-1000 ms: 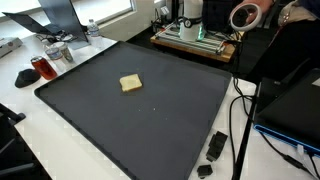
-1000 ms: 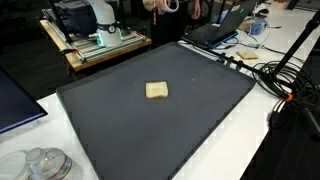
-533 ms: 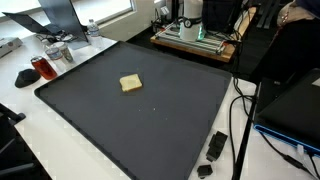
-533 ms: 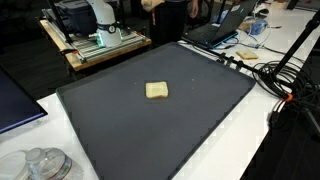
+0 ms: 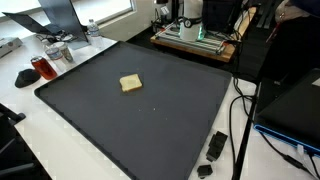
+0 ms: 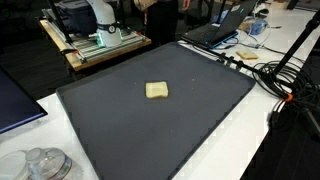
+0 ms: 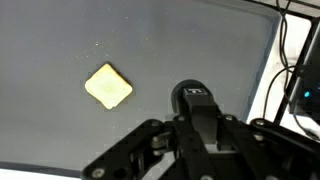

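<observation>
In the wrist view my gripper [image 7: 195, 100] hangs well above a dark grey mat [image 7: 180, 45]. Its jaws are shut on a small black rounded thing [image 7: 194, 94] with a white mark; what it is I cannot tell. A tan square piece [image 7: 108, 86] lies flat on the mat, to the left of the gripper and apart from it. Both exterior views show that piece [image 5: 130, 84] [image 6: 156, 91] alone near the middle of the mat [image 5: 150, 125] [image 6: 170, 130]. Neither exterior view shows the gripper.
A red can [image 5: 44, 68] and a black mouse [image 5: 25, 76] sit beside the mat. Small black parts [image 5: 216, 146] and cables [image 5: 243, 110] lie on the white table. A wooden crate with equipment [image 5: 195, 35] stands behind. Laptop [image 6: 215, 32], cables [image 6: 270, 75] and plastic bottles [image 6: 40, 163] border the mat.
The tan piece and the mat have not moved. A person at the back has shifted, and the pale ring they held is gone from view.
</observation>
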Robot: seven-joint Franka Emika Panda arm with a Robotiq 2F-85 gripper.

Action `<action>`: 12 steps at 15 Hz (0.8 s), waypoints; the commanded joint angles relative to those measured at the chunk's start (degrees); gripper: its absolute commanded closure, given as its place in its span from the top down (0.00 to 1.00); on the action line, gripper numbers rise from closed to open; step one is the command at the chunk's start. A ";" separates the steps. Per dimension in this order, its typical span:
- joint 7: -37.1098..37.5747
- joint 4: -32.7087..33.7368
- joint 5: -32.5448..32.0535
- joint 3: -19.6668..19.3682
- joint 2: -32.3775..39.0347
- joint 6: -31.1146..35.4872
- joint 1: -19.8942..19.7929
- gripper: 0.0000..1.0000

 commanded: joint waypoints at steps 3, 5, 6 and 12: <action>-0.77 5.74 5.26 -3.84 15.95 7.85 -4.21 0.05; -0.41 6.14 6.88 -4.56 20.51 12.20 -5.70 0.05; -0.19 6.43 7.67 -4.76 22.56 13.89 -6.37 0.05; 8.75 4.30 10.71 -5.70 29.95 27.14 -8.13 0.05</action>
